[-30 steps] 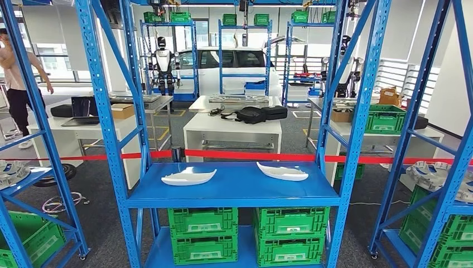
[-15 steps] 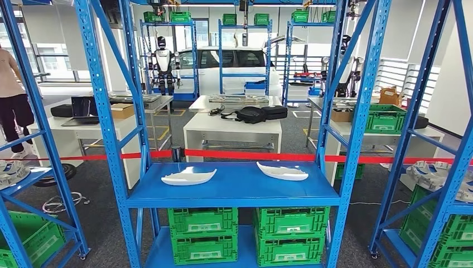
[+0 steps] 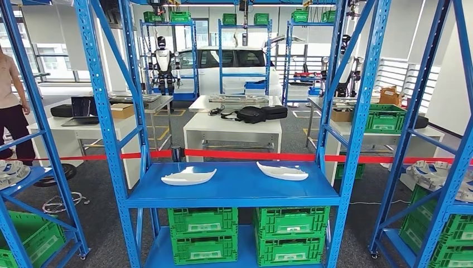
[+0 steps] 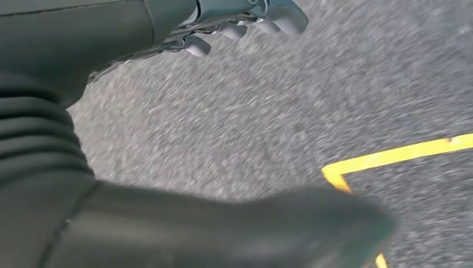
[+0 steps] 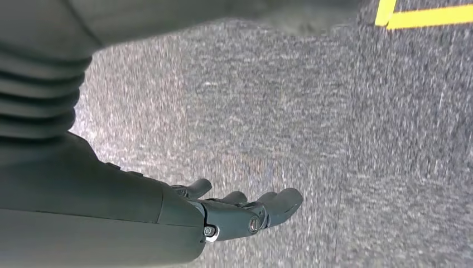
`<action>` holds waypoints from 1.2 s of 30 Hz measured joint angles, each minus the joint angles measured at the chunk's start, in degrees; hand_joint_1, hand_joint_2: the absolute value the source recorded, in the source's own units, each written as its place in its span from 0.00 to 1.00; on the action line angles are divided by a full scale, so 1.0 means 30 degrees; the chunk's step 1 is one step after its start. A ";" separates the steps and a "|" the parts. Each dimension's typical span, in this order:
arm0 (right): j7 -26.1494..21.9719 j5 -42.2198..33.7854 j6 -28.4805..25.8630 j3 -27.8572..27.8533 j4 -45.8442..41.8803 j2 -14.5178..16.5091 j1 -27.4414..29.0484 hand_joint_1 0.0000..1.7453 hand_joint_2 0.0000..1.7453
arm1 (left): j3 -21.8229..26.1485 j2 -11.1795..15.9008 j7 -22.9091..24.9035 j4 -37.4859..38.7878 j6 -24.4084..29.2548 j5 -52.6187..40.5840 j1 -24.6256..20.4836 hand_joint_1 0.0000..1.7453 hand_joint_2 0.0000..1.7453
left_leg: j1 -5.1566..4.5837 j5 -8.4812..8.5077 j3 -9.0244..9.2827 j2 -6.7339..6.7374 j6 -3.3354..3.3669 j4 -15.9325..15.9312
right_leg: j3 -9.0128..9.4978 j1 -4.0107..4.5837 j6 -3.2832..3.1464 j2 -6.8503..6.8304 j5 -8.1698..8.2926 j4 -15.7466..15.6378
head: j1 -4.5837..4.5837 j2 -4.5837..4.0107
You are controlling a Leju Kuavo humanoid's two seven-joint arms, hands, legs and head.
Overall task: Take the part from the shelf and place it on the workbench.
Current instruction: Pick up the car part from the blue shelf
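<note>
Big workshop hall: blue racking, green crates, a white car (image 3: 234, 61) way back at 12 o'clock and white benches (image 3: 231, 129) in the middle distance. Dead ahead is the blue shelf (image 3: 234, 190), with a red tape barrier (image 3: 251, 155) running just behind it.

On that shelf sit two white parts, well apart: the left part (image 3: 188, 177) at about 7 o'clock from picture centre and the right part (image 3: 282, 171) at about 5. Nothing's touching either one, so the pick hasn't started.

A person (image 3: 10, 106) stands out at 9 o'clock, beyond the left rack.

Both arms hang down over grey floor with yellow line markings. The left hand (image 4: 240, 25) has its fingers loosely apart, holding nothing; same story for the right hand (image 5: 245, 212), fingers (image 5: 279, 202) relaxed and spread, empty.

What I'd worry about: the parts look thin, curved and slick, so a sloppy grab could skid one across the deck or off the edge. The uprights also frame the opening tightly, so an arm coming in wide might clip a post.
</note>
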 joint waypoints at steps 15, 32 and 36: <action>-0.0463 0.6086 -0.0027 -0.4200 0.0822 0.0160 -0.1208 0.00 0.00 | 0.0789 -0.0441 -0.3257 0.0157 0.1776 -0.5863 -0.4949 0.00 0.00 | 0.0000 0.0039 0.0005 -0.0005 -0.0006 0.0001 | -0.0001 -0.0003 0.0025 0.0000 0.0033 0.0006 | 0.0000 0.0000; -0.0853 1.1713 0.0109 -0.8066 0.1659 0.0259 -0.2500 0.00 0.00 | -0.2569 -0.1377 -0.5900 -0.1948 0.5201 -1.0490 -1.1936 0.00 0.00 | -0.0001 0.0103 0.0007 -0.0006 -0.0016 0.0001 | 0.0007 -0.0004 0.0041 0.0003 0.0100 0.0013 | 0.0000 0.0000; -0.0965 1.2664 0.0158 -0.8604 0.1765 0.0266 -0.2680 0.00 0.00 | -0.4420 -0.1446 -0.5853 -0.2992 0.6003 -1.1045 -1.3335 0.00 0.00 | -0.0002 0.0108 0.0007 -0.0006 -0.0021 0.0001 | 0.0007 -0.0005 0.0044 0.0004 0.0107 0.0013 | 0.0000 0.0000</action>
